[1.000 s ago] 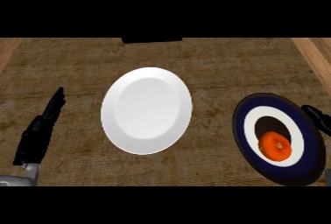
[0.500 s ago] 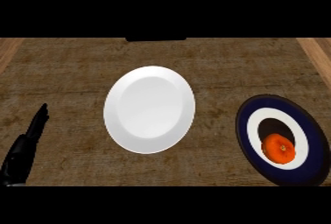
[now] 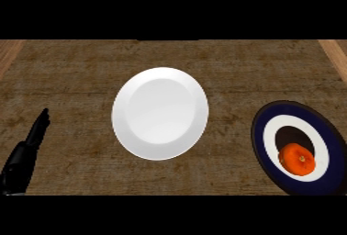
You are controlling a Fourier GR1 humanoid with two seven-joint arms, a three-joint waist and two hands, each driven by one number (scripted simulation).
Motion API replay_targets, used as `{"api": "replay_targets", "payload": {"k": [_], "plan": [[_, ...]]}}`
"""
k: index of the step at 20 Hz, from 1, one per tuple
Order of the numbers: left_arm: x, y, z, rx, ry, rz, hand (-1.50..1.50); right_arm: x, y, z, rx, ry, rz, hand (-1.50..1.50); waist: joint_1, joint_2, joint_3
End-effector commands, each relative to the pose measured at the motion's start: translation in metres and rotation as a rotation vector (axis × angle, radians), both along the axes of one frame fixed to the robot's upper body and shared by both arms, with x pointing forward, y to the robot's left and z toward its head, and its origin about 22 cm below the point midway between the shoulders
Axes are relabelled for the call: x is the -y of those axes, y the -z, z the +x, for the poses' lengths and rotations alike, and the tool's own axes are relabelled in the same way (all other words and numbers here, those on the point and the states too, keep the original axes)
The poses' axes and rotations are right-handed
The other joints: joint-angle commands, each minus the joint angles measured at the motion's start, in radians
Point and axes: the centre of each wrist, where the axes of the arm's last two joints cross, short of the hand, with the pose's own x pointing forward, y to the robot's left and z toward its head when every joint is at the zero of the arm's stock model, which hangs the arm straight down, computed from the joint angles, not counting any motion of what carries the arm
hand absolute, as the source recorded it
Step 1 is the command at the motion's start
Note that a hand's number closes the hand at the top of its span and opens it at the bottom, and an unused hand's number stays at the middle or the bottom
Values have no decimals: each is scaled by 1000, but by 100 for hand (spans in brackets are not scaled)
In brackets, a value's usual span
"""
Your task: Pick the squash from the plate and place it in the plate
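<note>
— Where's the squash (image 3: pixel 297 159)?
— On the dark-rimmed plate (image 3: pixel 265 146) at the right, well apart from the white plate (image 3: pixel 160 113) mid-tabletop (image 3: pixel 81 69).
— And the hands?
— Only the left hand (image 3: pixel 25 150) shows, lower left, fingers straight, holding nothing.

head view. left hand (image 3: pixel 24 156): only the fingers and part of the back show; the rest and the forearm are cut off by the view's lower left edge. whether a thumb lies behind the straight fingers cannot be told. dark blue plate (image 3: pixel 265 151): its right rim runs out of the view's right edge, and its lower rim is cut off at the bottom. squash (image 3: pixel 298 159): stem and surface detail too small to tell. counter (image 3: pixel 75 73): cut off on every side.
</note>
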Motion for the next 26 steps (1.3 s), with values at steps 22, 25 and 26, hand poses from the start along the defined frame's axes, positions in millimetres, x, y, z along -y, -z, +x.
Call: {"api": "replay_targets", "payload": {"k": [22, 25, 26], "plan": [[4, -6, 10, -8, 35, -14, 0, 51, -15, 58, -718, -383, 2, -150, 18, -1, 4], [21, -1, 3, -8, 42, -14, 0, 55, 5, 71, -727, -433, 6, -150, 20, -1, 4], [10, 10, 3, -7, 31, -8, 0, 40, -18, 64, -716, -415, 14, -150, 13, -1, 3]]}}
